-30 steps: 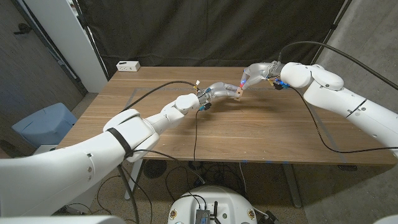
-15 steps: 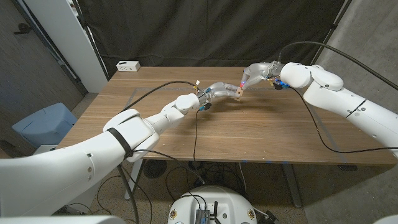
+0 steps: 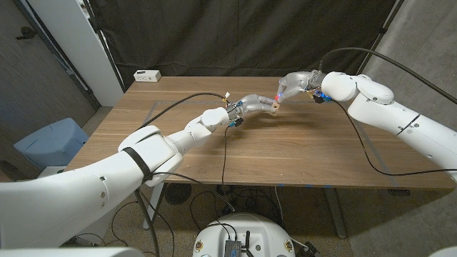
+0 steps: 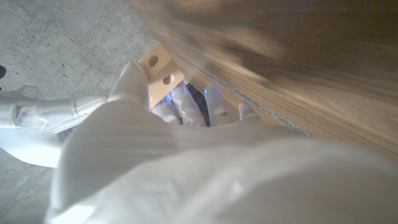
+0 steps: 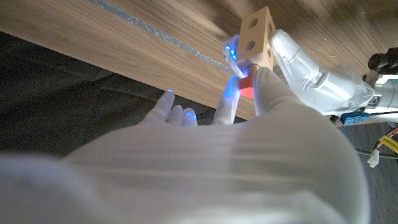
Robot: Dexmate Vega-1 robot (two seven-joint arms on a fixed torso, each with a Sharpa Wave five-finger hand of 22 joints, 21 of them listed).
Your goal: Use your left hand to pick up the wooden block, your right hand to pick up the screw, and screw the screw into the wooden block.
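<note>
My left hand (image 3: pixel 250 104) holds the pale wooden block (image 3: pixel 273 106) above the far middle of the table (image 3: pixel 285 153). The block (image 5: pixel 257 37) shows round holes in its side, and left fingers (image 5: pixel 298 62) clasp it from behind. My right hand (image 3: pixel 293 83) meets the block from the other side and pinches the red-headed screw (image 5: pixel 247 85) against a hole in its face. The screw's shaft is hidden. In the left wrist view the block (image 4: pixel 160 70) sticks out past the back of my left hand (image 4: pixel 180 168).
A small white box (image 3: pixel 147 75) sits at the table's far left corner. Black cables (image 3: pixel 223 153) trail across the table from both arms. A dark curtain hangs behind the table, and a blue bin (image 3: pixel 48 143) stands on the floor at the left.
</note>
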